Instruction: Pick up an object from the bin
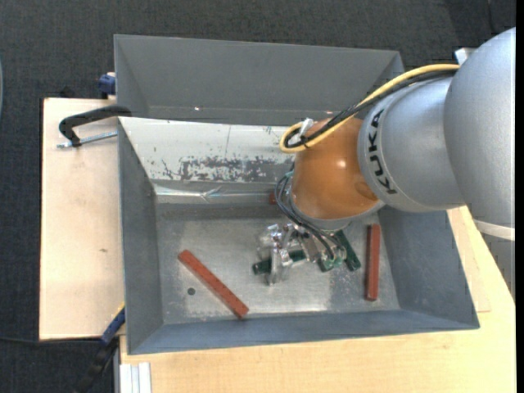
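My gripper (277, 260) is low over the middle of the bin floor, its metal body showing beneath the orange wrist cover. A dark green piece (347, 256) shows just to its right, partly hidden by the wrist; whether it is loose I cannot tell. A flat reddish-brown stick (213, 282) lies slanted on the floor to the gripper's left, apart from it. Another red stick (372, 262) lies almost upright in the picture near the bin's right wall.
The arm and its orange cover with yellow cable hide the back right part of the floor. The bin's sloped walls close in on all sides.
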`<control>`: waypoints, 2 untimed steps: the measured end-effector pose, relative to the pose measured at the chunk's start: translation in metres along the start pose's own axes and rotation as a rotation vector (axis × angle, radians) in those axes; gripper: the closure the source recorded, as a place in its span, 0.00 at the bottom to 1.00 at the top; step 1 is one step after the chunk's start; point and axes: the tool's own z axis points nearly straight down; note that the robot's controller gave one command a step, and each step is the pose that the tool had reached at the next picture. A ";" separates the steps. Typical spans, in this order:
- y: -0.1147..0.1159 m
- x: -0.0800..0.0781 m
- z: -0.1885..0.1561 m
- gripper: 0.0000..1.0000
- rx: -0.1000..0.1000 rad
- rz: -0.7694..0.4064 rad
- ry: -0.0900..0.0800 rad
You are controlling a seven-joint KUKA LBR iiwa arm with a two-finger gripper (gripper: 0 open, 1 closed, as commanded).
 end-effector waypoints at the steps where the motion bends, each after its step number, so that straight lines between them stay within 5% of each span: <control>1: 0.000 0.000 0.000 1.00 0.000 0.000 0.000; 2: -0.019 -0.002 -0.125 1.00 0.002 0.020 -0.005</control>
